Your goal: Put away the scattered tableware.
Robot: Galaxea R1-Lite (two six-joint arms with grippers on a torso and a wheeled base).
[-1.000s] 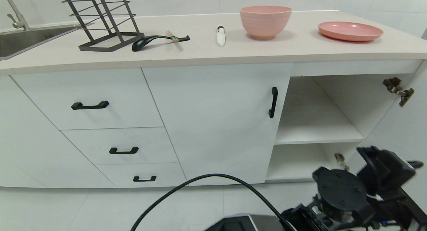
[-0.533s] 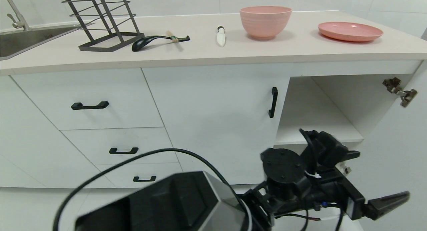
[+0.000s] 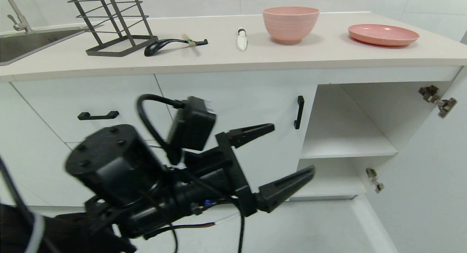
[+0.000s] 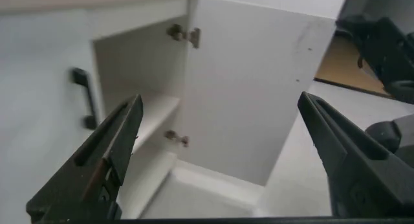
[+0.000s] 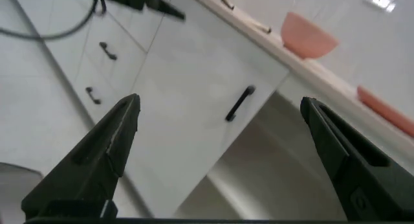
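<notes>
Bowl (image 3: 290, 23), pink and upright, stood toward the back edge of the counter (image 3: 328, 54), right of its middle. A pink plate (image 3: 383, 34) lay flat near the back right corner, well apart from the bowl. Left of the bowl I saw a small white utensil (image 3: 241, 39) with a dark tip. Farther left a black spoon (image 3: 171, 43) lay with its scoop just beside the base of a wire rack (image 3: 116, 30). A short wooden stick (image 3: 188, 39) crossed the spoon's handle. At the counter's left end sat a steel sink (image 3: 33, 41) with a tap (image 3: 16, 15); a small stamp on the sink wall was too small for me to read.

Below the counter's right end the cupboard door (image 3: 430, 165) stood wide open, its hinges (image 3: 436, 99) showing, with a bare shelf (image 3: 346, 140) inside. The shut door beside it carried a black handle (image 3: 299, 111), and drawers (image 3: 98, 110) ran along the left.

My left gripper (image 3: 293, 147) hung in front of the shut door, fingers spread wide and holding nothing, pointed toward the open cupboard. My right gripper (image 5: 220, 101) sat low before the cupboard fronts, fingers likewise spread and holding nothing.
</notes>
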